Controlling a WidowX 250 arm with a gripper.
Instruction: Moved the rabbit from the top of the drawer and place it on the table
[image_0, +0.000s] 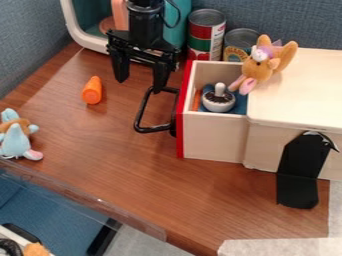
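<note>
Progress on the move looks slight: the small tan plush rabbit with pink feet (264, 62) is at about half past one from the middle of the view, perched on top of the cream wooden drawer unit (310, 87), its feet hanging over the pulled-out, red-fronted drawer (214, 135). The black two-fingered end effector (140, 86) sits toward eleven o'clock, its fingers spread wide with nothing between them, well apart from the toy. So grasping, lifting, carrying and setting down are all, by my reckoning, left to do. A second soft toy, pale blue with a brown patch and pink tip (17, 137), lies at nine o'clock on the brown wood-grain surface (133, 175); if that were the rabbit meant, the job would be done, but the tan one's perch makes it the likelier candidate. Next should come an approach toward half past two from the end effector, with care not to tip the toy into the drawer, then a release on the wood, perhaps near the orange plastic carrot (93, 91) at ten o'clock.
</note>
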